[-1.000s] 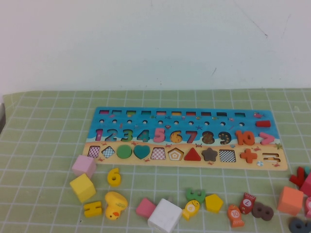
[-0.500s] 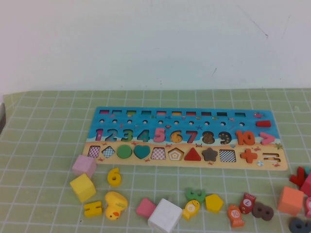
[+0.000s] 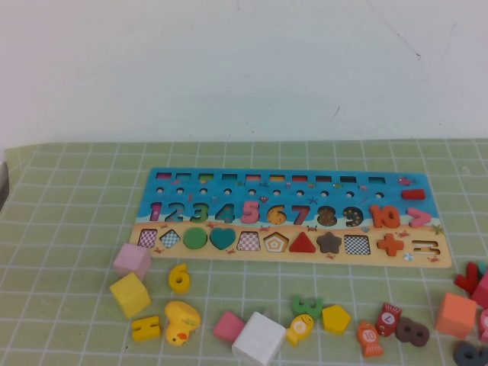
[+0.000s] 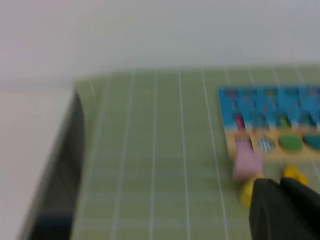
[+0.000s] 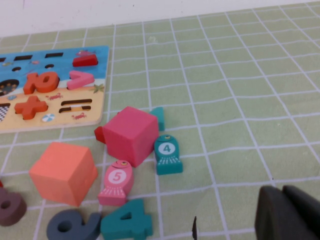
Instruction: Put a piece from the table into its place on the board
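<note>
The number-and-shape board (image 3: 293, 177) lies in the middle of the green mat, with several slots empty. Loose pieces lie in front of it: a yellow 6 (image 3: 178, 277), a pink cube (image 3: 132, 261), a yellow cube (image 3: 130, 295), a green 3 (image 3: 306, 306), a yellow pentagon (image 3: 335, 319) and a brown 8 (image 3: 412, 332). Neither gripper shows in the high view. My left gripper (image 4: 280, 200) is shut and empty, high over the table. My right gripper (image 5: 282, 210) is shut and empty, right of a red cube (image 5: 131, 135).
A white cube (image 3: 258, 339), fish pieces and an orange cube (image 3: 456, 315) lie along the front. In the right wrist view a teal fish 4 (image 5: 166, 154), a pink fish 5 (image 5: 117, 182) and a teal 4 (image 5: 127, 223) lie close together. The mat's left edge (image 4: 75, 165) drops off.
</note>
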Controlling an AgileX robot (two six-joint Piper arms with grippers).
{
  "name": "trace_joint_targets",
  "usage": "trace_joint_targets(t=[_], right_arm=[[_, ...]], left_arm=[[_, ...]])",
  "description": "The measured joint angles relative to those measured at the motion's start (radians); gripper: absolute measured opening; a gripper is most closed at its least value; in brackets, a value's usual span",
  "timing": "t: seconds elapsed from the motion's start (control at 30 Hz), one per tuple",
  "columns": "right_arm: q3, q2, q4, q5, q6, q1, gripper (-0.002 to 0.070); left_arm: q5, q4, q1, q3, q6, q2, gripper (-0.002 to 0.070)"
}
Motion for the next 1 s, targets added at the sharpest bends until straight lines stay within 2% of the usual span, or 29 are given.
trace_joint_targets(t=[0.2, 0.3, 0.4, 0.5, 0.67, 0.83, 1.0], right_arm=[[0.0, 0.0, 0.0, 0.0, 0.0, 0.0, -0.0003], [0.0, 0.0, 0.0, 0.0, 0.0, 0.0, -0.0003], [0.0, 0.0, 0.0, 0.0, 0.0, 0.0, -0.0003], [0.0, 0.0, 0.0, 0.0, 0.0, 0.0, -0.0003], [0.0, 0.0, 0.0, 0.0, 0.0, 0.0, -0.0003], [0.0, 0.0, 0.0, 0.0, 0.0, 0.0, -0.0003], [0.0, 0.0, 0.0, 0.0, 0.0, 0.0, -0.0003]], left_arm=[[0.215, -0.137, 0.0, -0.106, 0.005, 0.179, -0.0002], [0.192, -0.16, 0.0, -0.125, 0.074, 0.252, -0.0002], [0.087, -0.146, 0.0, -0.109, 0.15, 0.339, -0.0002], [0.127, -0.158, 0.0, -0.136, 0.16, 0.464, -0.0002], [0.178, -0.253, -0.001, -0.253, 0.167, 0.705, -0.0002], [0.176, -0.278, -0.065, -0.399, 0.161, 0.903, -0.0002], [0.134, -0.23, -0.18, -0.479, 0.092, 1.029, -0.0002]])
